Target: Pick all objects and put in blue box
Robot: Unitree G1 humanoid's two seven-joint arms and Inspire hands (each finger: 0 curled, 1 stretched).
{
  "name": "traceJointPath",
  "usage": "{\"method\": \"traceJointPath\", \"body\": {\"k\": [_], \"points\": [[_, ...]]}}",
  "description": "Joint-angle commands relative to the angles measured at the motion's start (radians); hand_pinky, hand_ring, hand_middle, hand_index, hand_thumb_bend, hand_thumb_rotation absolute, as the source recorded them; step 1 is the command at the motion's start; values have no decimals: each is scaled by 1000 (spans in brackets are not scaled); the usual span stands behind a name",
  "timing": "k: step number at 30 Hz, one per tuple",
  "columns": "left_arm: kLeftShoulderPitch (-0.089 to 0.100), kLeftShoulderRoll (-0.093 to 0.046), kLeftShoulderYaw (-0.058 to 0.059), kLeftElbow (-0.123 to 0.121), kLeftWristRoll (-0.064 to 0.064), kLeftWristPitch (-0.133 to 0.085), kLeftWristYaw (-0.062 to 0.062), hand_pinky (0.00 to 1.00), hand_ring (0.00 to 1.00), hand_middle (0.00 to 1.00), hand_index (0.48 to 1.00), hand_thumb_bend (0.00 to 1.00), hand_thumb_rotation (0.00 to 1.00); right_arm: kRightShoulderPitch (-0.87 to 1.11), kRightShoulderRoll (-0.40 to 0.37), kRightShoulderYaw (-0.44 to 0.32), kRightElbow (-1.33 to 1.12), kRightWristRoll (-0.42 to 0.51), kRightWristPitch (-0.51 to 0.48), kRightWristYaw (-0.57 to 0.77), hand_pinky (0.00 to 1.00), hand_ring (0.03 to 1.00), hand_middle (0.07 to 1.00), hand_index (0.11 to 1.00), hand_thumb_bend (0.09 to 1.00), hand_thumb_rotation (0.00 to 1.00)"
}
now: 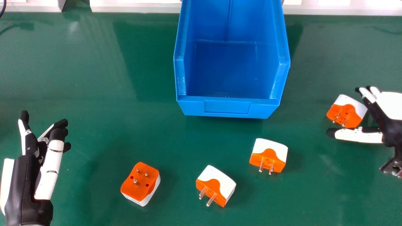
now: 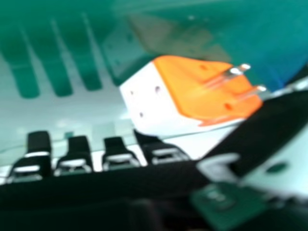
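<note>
Right robot hand [image 1: 392,128]: spread around the white-and-orange adapter, fingers on its far side, thumb on its near side; contact cannot be told.
White-and-orange adapter [image 1: 348,111]: on the surface [image 1: 94,125], toward its right side, between fingers and thumb.
Pins: aimed toward the surface's near left; the line from white back to pins slants from far right to near left. Which axis is longer, I can't tell.
Pinch: best to close thumb and fingers evenly on the body, clear of the pins, then lift before swinging left over the front lip.
Blue box [image 1: 227,108]: left of that adapter, reaching toward the surface's far edge.
Other adapters: two with pins toward the near edge [image 1: 269,156] [image 1: 216,185], one pins up [image 1: 141,183].
Left robot hand [image 1: 28,179]: idle at the view's left edge.
</note>
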Motion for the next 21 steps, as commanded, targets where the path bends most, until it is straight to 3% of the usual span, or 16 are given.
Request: {"method": "traceJointPath", "body": {"k": [1, 3, 8, 14, 16, 21], "points": [[14, 2, 7, -29, -6, -5, -6, 811, 856, 854, 847, 490, 788, -41, -16, 8, 5, -5, 13, 10, 911, 975, 996, 961, 583, 821], [17, 4, 8, -29, -4, -6, -8, 810, 858, 856, 849, 492, 801, -53, -14, 21, 14, -12, 16, 13, 915, 975, 997, 962, 579, 822], [21, 3, 11, -34, -15, -6, -17, 808, 857, 856, 847, 487, 803, -69, -13, 41, 27, -14, 18, 11, 899, 961, 981, 946, 574, 815], [28, 8, 14, -41, -12, -3, -19, 812, 859, 856, 850, 480, 818, -85, -9, 63, 36, -15, 48, 25, 899, 955, 975, 942, 539, 830], [29, 8, 15, -44, -16, 1, -21, 812, 857, 855, 848, 476, 813, -87, -9, 66, 35, -14, 55, 27, 890, 950, 971, 938, 522, 818], [34, 12, 20, -49, -11, 9, -23, 817, 862, 860, 858, 485, 830, -96, -6, 75, 61, -18, 60, 14, 874, 942, 965, 929, 490, 752]]}}
